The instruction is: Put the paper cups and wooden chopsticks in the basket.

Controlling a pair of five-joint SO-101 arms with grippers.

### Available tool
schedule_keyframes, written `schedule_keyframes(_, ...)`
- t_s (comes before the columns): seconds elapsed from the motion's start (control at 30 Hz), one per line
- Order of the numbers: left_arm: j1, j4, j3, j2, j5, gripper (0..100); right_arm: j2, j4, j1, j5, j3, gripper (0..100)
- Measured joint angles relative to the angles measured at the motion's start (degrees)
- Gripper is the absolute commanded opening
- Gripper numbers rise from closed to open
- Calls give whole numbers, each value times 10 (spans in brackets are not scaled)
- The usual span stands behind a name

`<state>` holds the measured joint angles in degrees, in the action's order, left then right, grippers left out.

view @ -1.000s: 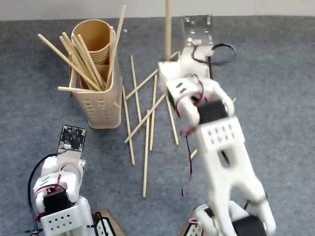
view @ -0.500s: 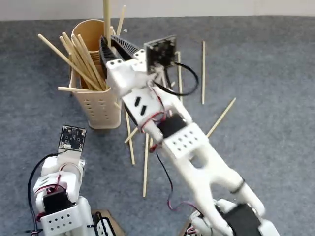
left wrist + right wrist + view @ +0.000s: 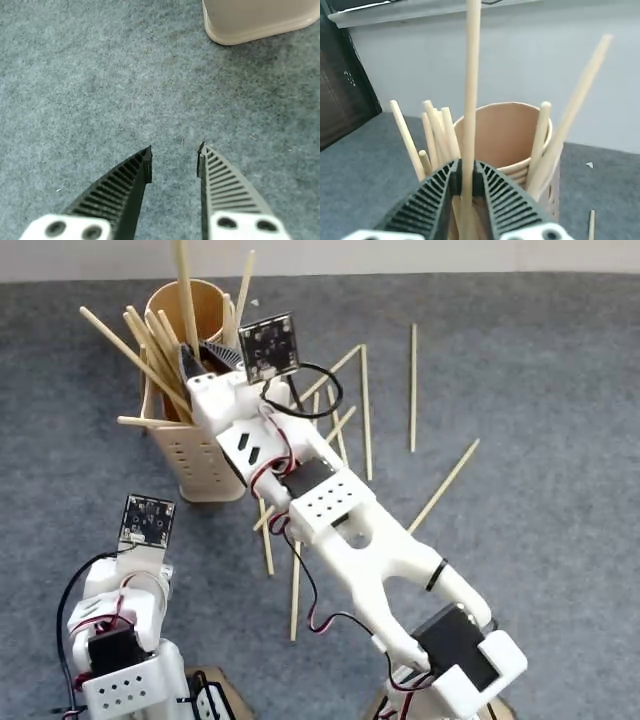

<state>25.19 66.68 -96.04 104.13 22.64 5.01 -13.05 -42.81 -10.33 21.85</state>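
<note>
A beige perforated basket (image 3: 205,465) stands at the back left, with stacked brown paper cups (image 3: 200,310) and several wooden chopsticks (image 3: 140,350) leaning in it. My right gripper (image 3: 205,352) hangs over the basket's rim, shut on one upright chopstick (image 3: 186,290). In the right wrist view that chopstick (image 3: 471,75) rises between the fingers of the right gripper (image 3: 467,170), just in front of the top cup (image 3: 505,130). My left gripper (image 3: 174,150) is open over bare carpet, a short way from the basket's foot (image 3: 255,20).
Loose chopsticks lie on the grey carpet: one (image 3: 413,387) at the back right, one (image 3: 445,485) slanted at the right, some (image 3: 365,410) beside the right arm, others (image 3: 296,590) partly under it. The left arm (image 3: 125,620) sits at the front left.
The right arm has swung left from the middle of the table, carrying the upright chopstick to above the basket. The left arm has not moved.
</note>
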Motion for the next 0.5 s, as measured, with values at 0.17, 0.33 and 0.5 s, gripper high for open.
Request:
schedule_keyframes(0.17,0,0,0,0,1,168,1,66,-1,0,-7,329)
schedule_keyframes(0.33,0,0,0,0,1,168,23,105,-1,0,-7,347)
schedule_keyframes(0.5,0,0,0,0,1,168,121,245,0,0,-7,347)
